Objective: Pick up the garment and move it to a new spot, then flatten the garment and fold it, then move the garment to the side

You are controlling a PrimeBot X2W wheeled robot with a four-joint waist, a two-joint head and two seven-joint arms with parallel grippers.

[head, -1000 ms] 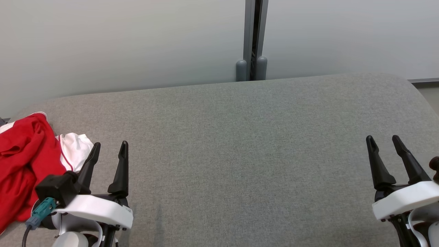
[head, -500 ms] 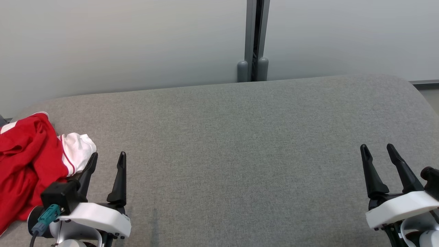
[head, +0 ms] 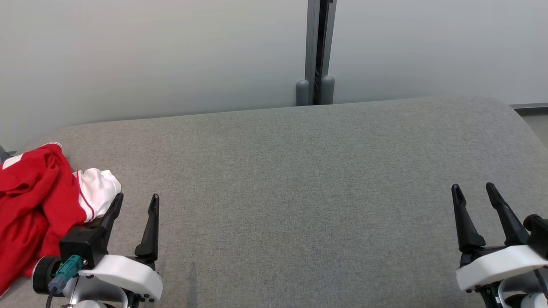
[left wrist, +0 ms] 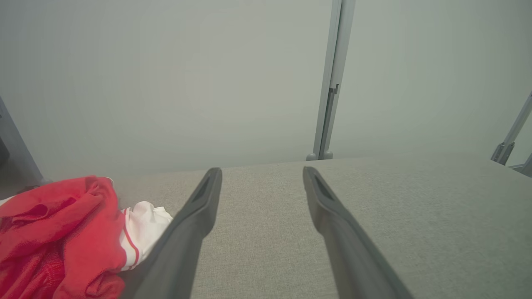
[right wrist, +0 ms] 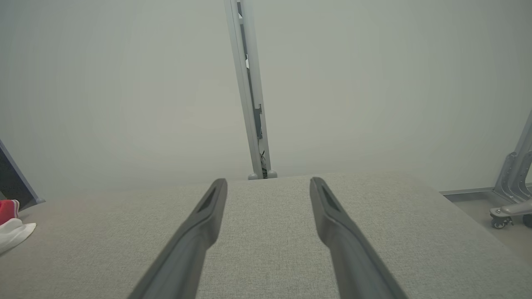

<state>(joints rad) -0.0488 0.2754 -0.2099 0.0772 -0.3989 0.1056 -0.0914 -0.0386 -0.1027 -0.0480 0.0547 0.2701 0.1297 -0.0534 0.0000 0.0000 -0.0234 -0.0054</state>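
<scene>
Grey woven fabric covers the counter [head: 299,192], which fills the lower part of the head view and rounds off at the far left and far right. Behind it stands a pale wall [head: 150,55], split at top centre by a grey upright post [head: 316,42] whose two rounded feet sit right at the counter's back edge.

The garment [head: 34,201] is red, with a white part edged by a thin red stripe. It lies bunched on the counter at the left edge of the frame, which cuts part of it off. My left tool [head: 137,197] sits at the lower left, its two dark fingers spread wide and holding nothing. The tip of its left finger is just beside the white fold; I can't tell whether it touches the cloth. In the left wrist view that same finger crosses in front of the fold at the lower left and hides part of it. A teal connector [head: 68,265] with a dark cable hangs off the wrist housing, next to the garment's red lower edge.

My right tool [head: 472,187] sits at the lower right, well apart from the garment, fingers likewise spread wide and empty. In the right wrist view a grey metal frame [right wrist: 512,174] on a caster stands on the floor [right wrist: 478,207] at the right edge, beyond the counter's corner. At the left edge a dark panel [right wrist: 10,178] slants up just above a sliver of the garment.
</scene>
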